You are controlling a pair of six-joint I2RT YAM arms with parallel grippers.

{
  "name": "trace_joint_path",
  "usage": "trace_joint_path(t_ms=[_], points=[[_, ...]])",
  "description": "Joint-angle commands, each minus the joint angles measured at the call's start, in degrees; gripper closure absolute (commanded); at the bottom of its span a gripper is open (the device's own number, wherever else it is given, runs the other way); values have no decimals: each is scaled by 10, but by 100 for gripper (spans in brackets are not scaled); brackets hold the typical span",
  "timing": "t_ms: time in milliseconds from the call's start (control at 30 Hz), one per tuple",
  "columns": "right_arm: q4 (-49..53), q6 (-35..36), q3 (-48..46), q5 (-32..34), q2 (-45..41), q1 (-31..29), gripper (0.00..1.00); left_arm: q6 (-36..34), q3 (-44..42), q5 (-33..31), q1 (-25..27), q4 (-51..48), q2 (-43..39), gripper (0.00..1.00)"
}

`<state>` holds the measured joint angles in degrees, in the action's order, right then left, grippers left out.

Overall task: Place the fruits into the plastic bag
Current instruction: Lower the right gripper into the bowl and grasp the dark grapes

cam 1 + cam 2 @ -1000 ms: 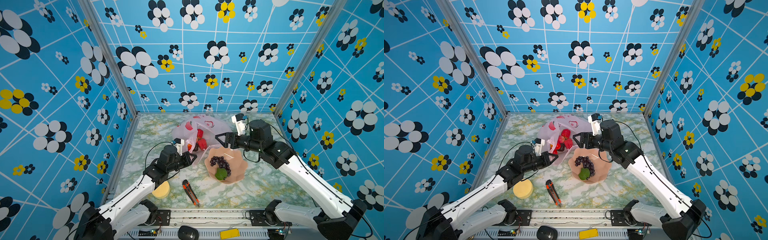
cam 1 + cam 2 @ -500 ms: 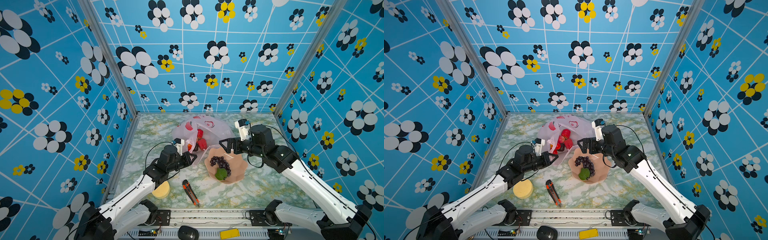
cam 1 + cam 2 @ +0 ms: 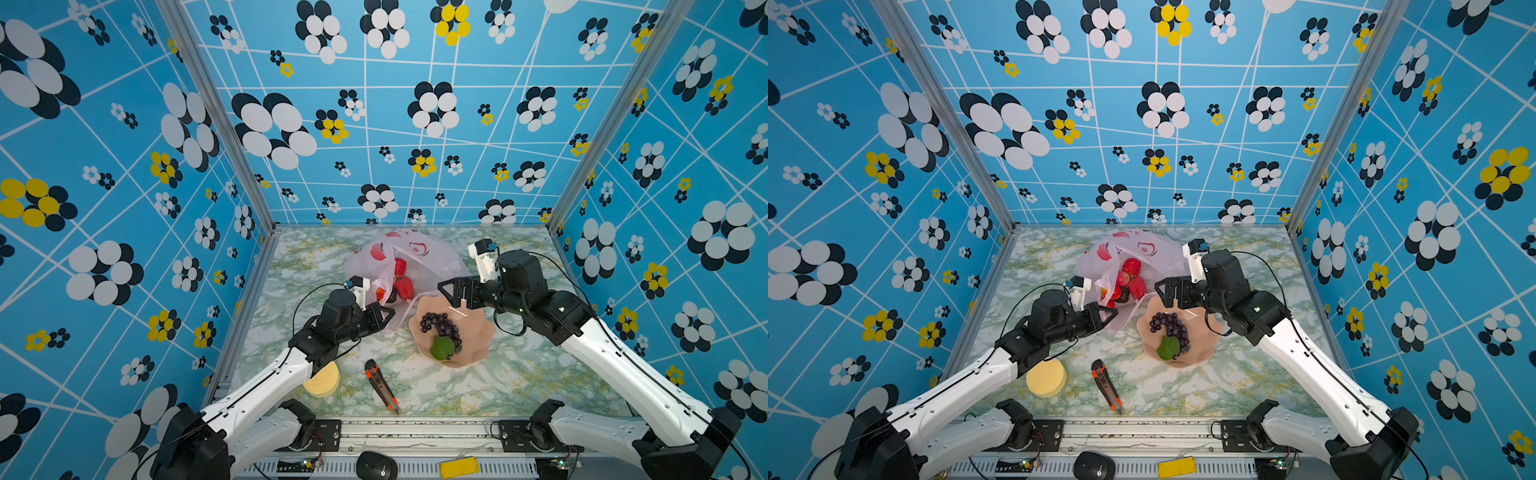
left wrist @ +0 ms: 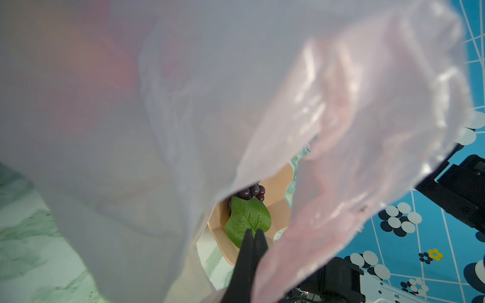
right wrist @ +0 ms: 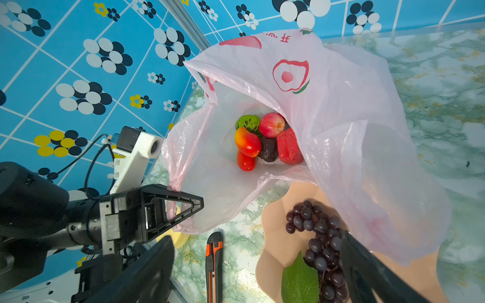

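left gripper (image 3: 388, 312) pinching thin translucent pale pink plastic bag (image 3: 432, 257) edge, fingers pressed together | right gripper (image 3: 445, 291) hovering spread wide over dark purple grapes (image 3: 442, 326) in glossy salmon scalloped bowl (image 3: 478, 332) | red and green toy fruits (image 5: 265, 139) lying inside bag | bag showing red "开" print

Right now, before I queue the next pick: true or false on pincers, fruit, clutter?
1. The left pincer is shut on the edge of the plastic bag. True.
2. The right pincer holds the grapes. False: it is open and empty near the far rim of the bowl, and the grapes lie in the bowl.
3. Several fruits lie inside the bag. True.
4. The utility knife lies in the bowl. False: it lies on the table, between the sponge and the bowl.
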<state>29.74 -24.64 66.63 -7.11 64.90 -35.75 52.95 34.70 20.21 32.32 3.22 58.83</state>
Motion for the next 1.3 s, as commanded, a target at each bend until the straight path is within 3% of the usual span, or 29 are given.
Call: trace_joint_path(t_ms=[0,333,567,900,1267], points=[[11,-2,-11,-15,10,0,1,-1,2,10,0,13,7,100],[33,-4,-7,-48,84,1,1,-3,6,13,0,19,20,100],[146,12,29,-5,176,0,1,-2,6,14,0,17,18,100],[212,53,28,20,247,-1,4,0,3,14,0,22,21,100],[201,79,43,36,323,-16,6,1,-5,9,-1,20,11,100]])
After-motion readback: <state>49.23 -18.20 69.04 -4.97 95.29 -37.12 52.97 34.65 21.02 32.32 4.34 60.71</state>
